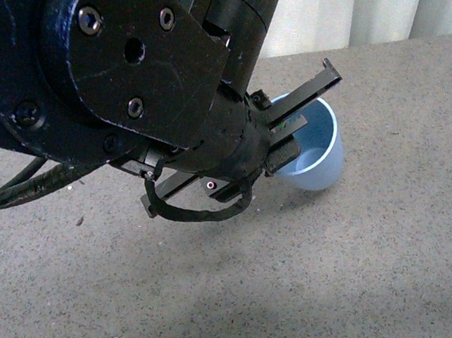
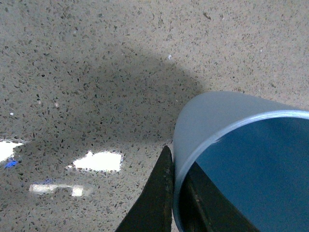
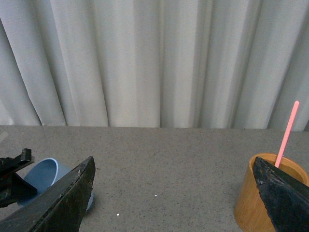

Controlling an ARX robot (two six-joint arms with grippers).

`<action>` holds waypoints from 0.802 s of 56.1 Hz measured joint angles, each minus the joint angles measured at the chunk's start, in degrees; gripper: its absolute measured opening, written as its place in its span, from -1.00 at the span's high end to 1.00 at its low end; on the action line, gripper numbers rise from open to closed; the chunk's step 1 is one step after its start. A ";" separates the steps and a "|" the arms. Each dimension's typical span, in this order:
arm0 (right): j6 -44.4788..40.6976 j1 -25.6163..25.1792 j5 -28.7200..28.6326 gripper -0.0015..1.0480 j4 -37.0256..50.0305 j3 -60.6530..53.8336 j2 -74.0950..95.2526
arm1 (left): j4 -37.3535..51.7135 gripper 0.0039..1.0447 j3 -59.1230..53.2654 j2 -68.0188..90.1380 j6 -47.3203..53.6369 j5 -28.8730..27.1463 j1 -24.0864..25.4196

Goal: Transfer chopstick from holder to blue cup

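Observation:
The blue cup (image 1: 318, 149) is tilted on the grey speckled table, its mouth turned toward me. My left gripper (image 1: 286, 137) is shut on its rim, one finger (image 2: 157, 198) outside the wall and one inside; the cup fills the left wrist view (image 2: 227, 125) at close range. It also shows in the right wrist view (image 3: 41, 176). My right gripper (image 3: 176, 193) is open and empty, its fingers wide apart above the table. One pink chopstick (image 3: 287, 133) stands upright in the round wooden holder (image 3: 251, 205), beside one right finger.
A white pleated curtain (image 3: 154, 63) hangs behind the table's far edge. My left arm (image 1: 105, 68) fills the upper left of the front view, with a black cable (image 1: 4, 193) trailing from it. Bright light patches (image 2: 99, 161) lie on the table.

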 joint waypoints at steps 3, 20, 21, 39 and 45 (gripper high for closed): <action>-0.02 0.00 0.00 -0.82 0.00 0.00 0.00 | -0.15 0.93 0.24 0.81 -0.20 -0.15 -0.22; -0.02 0.00 0.00 -0.82 0.00 0.00 0.00 | -1.29 0.93 2.36 3.13 -1.38 -1.68 -0.24; 0.00 0.00 0.00 -0.82 0.00 0.00 0.00 | -1.36 0.93 2.49 3.19 -1.49 -1.68 -0.24; -0.02 0.00 -0.02 -0.82 0.00 0.00 0.00 | -1.11 0.93 2.84 3.41 -1.70 -0.83 -0.24; 0.00 0.00 0.00 -0.82 0.00 0.00 0.00 | -1.05 0.67 2.86 3.41 -1.68 -0.77 -0.26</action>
